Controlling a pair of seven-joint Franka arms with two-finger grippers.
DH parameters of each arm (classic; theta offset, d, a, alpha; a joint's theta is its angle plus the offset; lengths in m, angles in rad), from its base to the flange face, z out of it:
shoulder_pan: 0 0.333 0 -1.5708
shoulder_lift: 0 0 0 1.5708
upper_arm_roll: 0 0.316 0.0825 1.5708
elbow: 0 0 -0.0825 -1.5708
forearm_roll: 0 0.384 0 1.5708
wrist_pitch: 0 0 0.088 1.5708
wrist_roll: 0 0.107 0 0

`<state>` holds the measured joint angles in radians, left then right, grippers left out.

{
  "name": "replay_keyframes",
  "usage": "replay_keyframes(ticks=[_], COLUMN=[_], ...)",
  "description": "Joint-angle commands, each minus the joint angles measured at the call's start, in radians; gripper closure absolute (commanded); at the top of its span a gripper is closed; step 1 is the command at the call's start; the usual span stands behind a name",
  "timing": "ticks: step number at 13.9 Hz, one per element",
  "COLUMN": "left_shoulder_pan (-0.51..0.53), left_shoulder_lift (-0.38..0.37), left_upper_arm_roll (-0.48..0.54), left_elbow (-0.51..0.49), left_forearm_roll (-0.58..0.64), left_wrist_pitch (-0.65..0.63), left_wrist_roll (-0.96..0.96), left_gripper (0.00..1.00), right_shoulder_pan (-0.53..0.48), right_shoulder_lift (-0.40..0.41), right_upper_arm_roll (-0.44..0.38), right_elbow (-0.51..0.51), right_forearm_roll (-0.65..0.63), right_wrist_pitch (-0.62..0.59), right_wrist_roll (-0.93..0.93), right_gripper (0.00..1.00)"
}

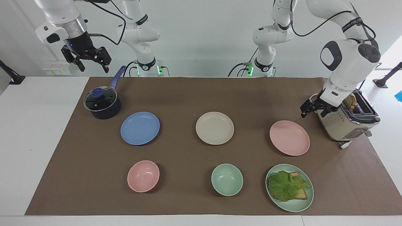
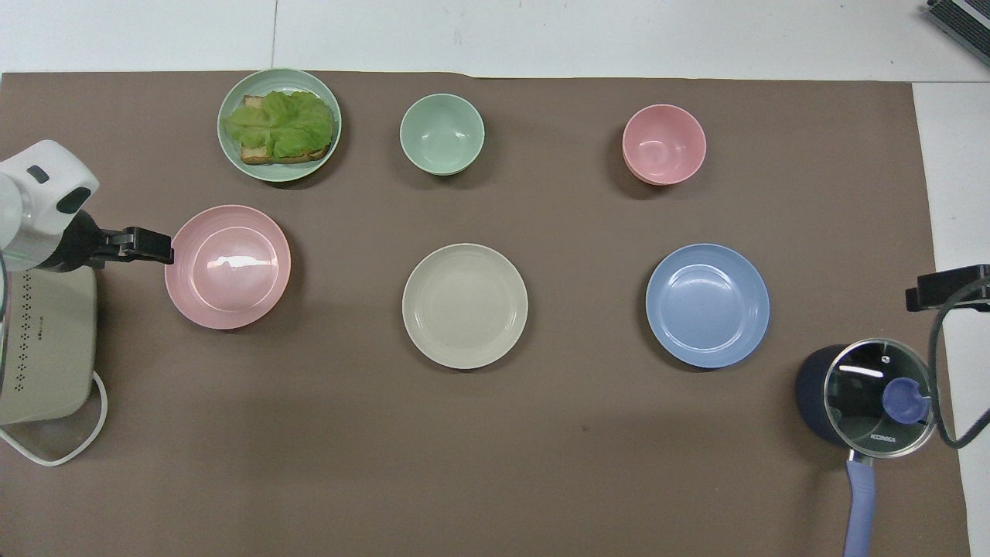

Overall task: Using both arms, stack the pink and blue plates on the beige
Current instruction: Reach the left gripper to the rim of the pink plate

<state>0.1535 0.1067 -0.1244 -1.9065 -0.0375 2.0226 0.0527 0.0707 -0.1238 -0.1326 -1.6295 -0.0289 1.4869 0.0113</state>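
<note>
We see the left gripper (image 1: pixel 309 110) well above the table with its fingers apart and nothing in them. It hangs between the toaster (image 1: pixel 345 121) and the pink plate (image 1: pixel 289 137). From above its tip seems to reach the plate's rim, but from the front it looks a little apart, and it does not touch. The pink plate lies flat on the brown mat (image 1: pixel 188 94) toward the left arm's end of the table. Beside it, in the middle, lies the beige plate (image 1: pixel 214 128), with nothing on it. The blue plate (image 1: pixel 140 128) lies flat toward the right arm's end, well apart from the beige one. The right gripper (image 1: pixel 89 61) waits up high with its fingers wide and nothing in them, over the table edge near the dark pot (image 1: pixel 102 104). The blue plate sits just beside that pot.
</note>
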Motion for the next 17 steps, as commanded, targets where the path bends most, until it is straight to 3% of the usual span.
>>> replay_keyframes(ticks=[1, 5, 13, 14, 17], left_shoulder_pan=[0.018, 0.035, 0.055, 0.055, 0.055], left_shoulder_lift=[0.056, 0.14, 0.182, 0.182, 0.177], left_upper_arm_roll=[-0.005, -0.005, -0.003, -0.003, -0.001], left_elbow=[-0.026, -0.028, -0.082, -0.082, -0.092], left_forearm_roll=[0.018, 0.021, 0.031, 0.031, 0.031], left_wrist_pitch=[0.09, 0.16, 0.194, 0.194, 0.191], left_wrist_roll=[0.015, 0.013, 0.024, 0.024, 0.024], left_gripper=[0.0, 0.0, 0.0, 0.05, 0.65], right_shoulder_pan=[-0.006, -0.006, -0.006, -0.006, -0.006], right_shoulder_lift=[-0.002, -0.002, -0.002, -0.002, -0.002], right_upper_arm_roll=[0.001, 0.002, 0.002, 0.002, 0.002], right_elbow=[0.0, 0.0, 0.0, 0.0, 0.0], right_forearm_roll=[-0.002, -0.002, -0.002, -0.002, -0.002], right_wrist_pitch=[-0.014, -0.014, -0.014, -0.014, -0.014], right_wrist_roll=[-0.014, -0.013, -0.013, -0.013, -0.013], right_gripper=[0.0, 0.0, 0.0, 0.0, 0.0])
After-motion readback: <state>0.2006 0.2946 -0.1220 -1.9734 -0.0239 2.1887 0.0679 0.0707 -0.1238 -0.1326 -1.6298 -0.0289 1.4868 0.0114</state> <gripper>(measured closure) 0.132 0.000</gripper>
